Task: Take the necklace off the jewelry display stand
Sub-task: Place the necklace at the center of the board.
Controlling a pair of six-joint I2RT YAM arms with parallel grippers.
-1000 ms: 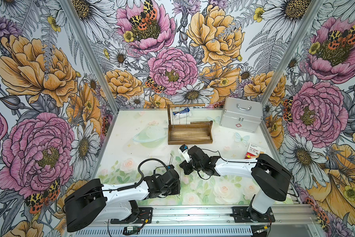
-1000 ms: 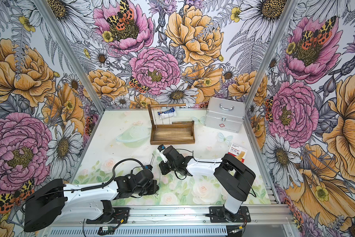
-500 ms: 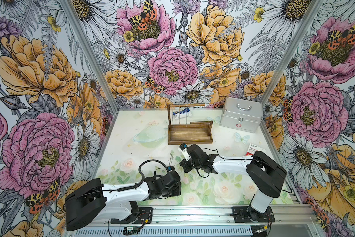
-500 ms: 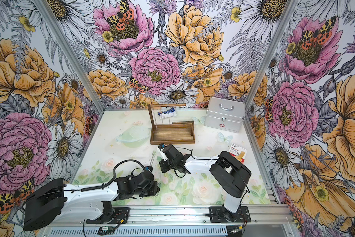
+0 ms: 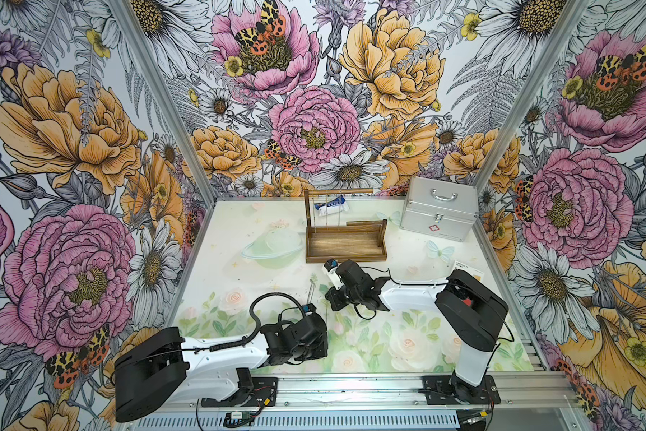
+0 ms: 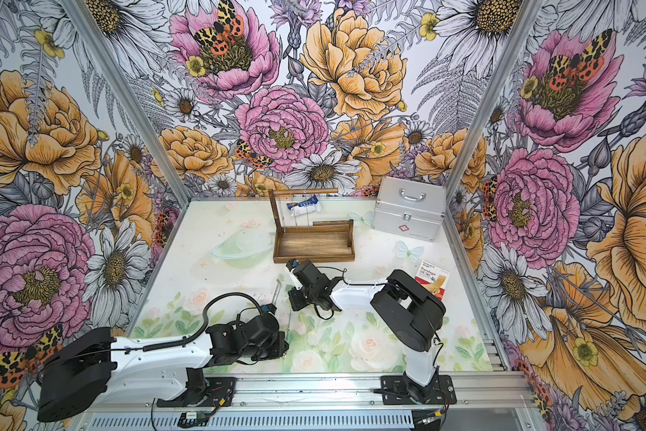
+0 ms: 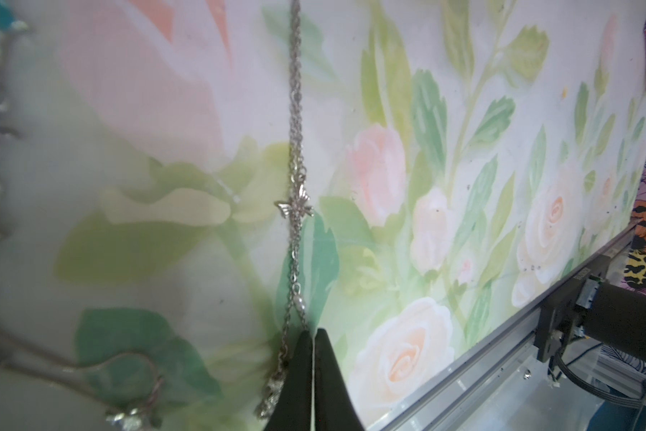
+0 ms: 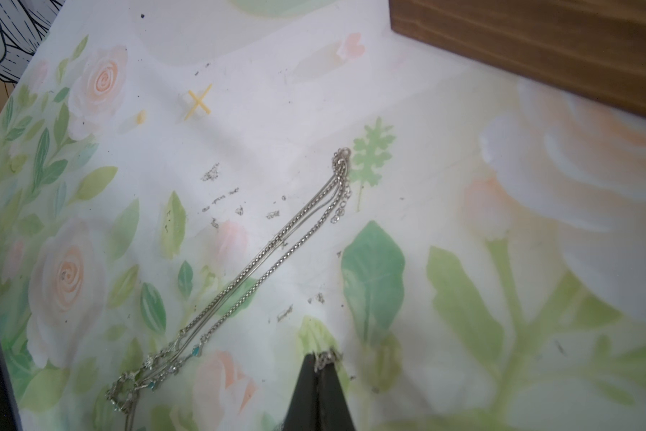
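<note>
The wooden jewelry display stand (image 5: 345,246) (image 6: 314,246) stands at the back middle, and thin chains (image 5: 317,214) still hang from its top rod. In front of it, low over the mat, a silver necklace (image 7: 295,207) with a butterfly charm runs away from my left gripper (image 7: 314,332) (image 5: 325,336), which is shut on one end. My right gripper (image 8: 319,359) (image 5: 329,298) is shut on a small clump of chain (image 8: 327,356) at its tips. In both top views the stretch between the two grippers barely shows. More silver chains (image 8: 276,242) (image 5: 310,293) lie flat on the mat beside the right gripper.
A silver metal case (image 5: 439,214) stands at the back right. A bandage box (image 6: 433,278) lies near the right wall. A blue and white packet (image 5: 330,207) lies behind the stand. The stand's base corner (image 8: 537,48) is close to the right gripper. The front rail (image 7: 500,354) runs near the left gripper.
The right arm's elbow has swung a little to the left. Both grippers stay shut and almost in the same place.
</note>
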